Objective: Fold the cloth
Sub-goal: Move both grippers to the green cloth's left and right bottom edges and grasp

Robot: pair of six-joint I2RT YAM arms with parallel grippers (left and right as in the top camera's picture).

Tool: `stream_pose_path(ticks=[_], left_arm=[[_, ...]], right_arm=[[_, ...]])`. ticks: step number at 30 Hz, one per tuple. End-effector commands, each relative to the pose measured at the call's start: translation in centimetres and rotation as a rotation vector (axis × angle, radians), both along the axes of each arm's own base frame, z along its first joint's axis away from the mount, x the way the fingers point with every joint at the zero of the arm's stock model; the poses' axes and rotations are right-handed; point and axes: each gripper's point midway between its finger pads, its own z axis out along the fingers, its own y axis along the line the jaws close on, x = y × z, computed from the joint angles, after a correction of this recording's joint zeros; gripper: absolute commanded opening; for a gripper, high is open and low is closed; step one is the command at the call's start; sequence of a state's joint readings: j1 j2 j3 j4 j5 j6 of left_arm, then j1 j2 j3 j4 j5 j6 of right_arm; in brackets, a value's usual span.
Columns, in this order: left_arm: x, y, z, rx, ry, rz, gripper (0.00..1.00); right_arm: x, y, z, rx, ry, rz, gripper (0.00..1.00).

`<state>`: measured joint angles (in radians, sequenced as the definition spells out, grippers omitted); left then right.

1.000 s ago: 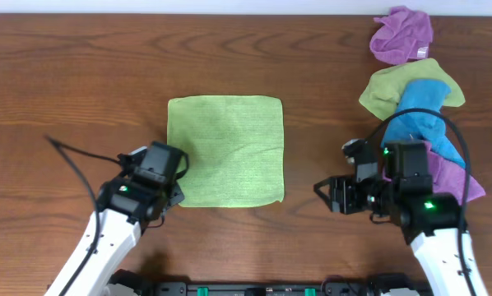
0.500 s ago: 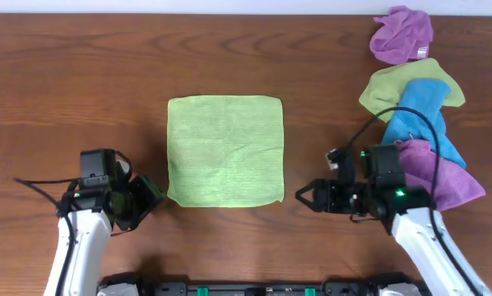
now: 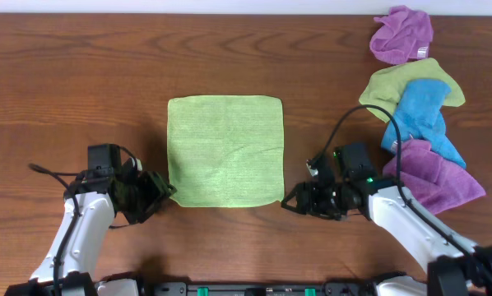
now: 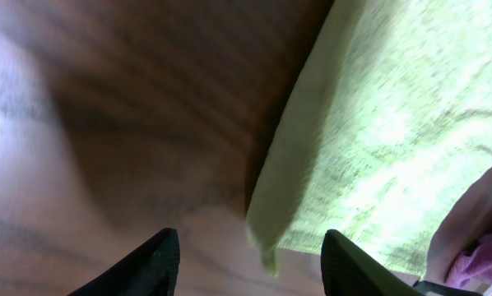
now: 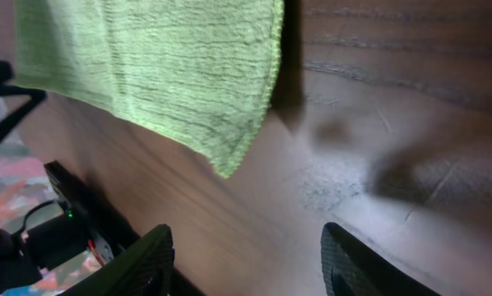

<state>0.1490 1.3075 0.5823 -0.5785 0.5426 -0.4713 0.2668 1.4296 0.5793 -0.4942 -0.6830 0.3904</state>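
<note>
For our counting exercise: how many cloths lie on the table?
5: bright lime-green square microfibre cloth flat at centre; at right, crumpled purple cloth, olive-yellow-green cloth, blue cloth, second purple cloth. Others may hide beneath these.

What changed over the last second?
Right gripper slid left and is now open just off the lower-right corner of the cloth in the overhead view. Left gripper backed off to the left, then returned, open at the lower-left corner. Nothing gripped. The cloth stayed flat and unmoved; spare cloths unchanged.
</note>
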Motion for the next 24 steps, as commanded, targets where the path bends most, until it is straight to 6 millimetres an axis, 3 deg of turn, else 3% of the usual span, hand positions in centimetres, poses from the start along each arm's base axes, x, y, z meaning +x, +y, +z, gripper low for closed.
stream_pose_path(ticks=[1, 10, 16, 21, 24], left_arm=[[0.2, 0.2, -0.3, 0.006, 0.002, 0.011, 0.55], [0.7, 0.4, -1.4, 0.008, 0.026, 0.032, 0.53], [1.4, 0.5, -1.3, 0.006, -0.001, 0.041, 0.52], [2.4, 0.6, -1.1, 0.006, -0.034, 0.064, 0.46], [2.5, 0.7, -1.1, 0.004, -0.034, 0.074, 0.41]], right_arm=[[-0.4, 0.5, -0.6, 0.019, 0.007, 0.035, 0.56], [1.8, 1.4, -0.3, 0.062, -0.073, 0.02, 0.56], [1.6, 1.8, -1.6, 0.065, -0.024, 0.015, 0.55], [2.1, 2.6, -1.9, 0.119, -0.005, 0.003, 0.49], [2.3, 2.7, -1.9, 0.123, -0.009, -0.002, 0.41]])
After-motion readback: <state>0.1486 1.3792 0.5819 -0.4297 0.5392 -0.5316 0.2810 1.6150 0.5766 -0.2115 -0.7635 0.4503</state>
